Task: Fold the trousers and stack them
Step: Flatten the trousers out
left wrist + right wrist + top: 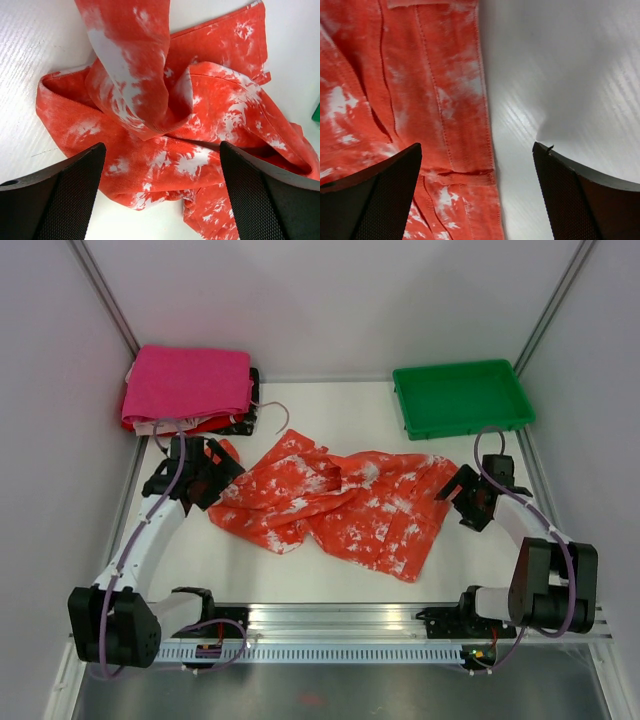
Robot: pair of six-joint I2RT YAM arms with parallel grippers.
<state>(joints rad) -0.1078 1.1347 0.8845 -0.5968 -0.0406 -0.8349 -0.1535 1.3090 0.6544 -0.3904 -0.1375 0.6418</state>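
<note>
Left claw and right claw gape empty, flanking crumpled trousers; pinching 2 bunched layers risks a skewed fold.

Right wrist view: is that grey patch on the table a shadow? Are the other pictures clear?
Right wrist: likely a soft shadow on the table beside the trousers; left wrist: trousers sharp, table bright at left; top external: even light, no glare.
</note>
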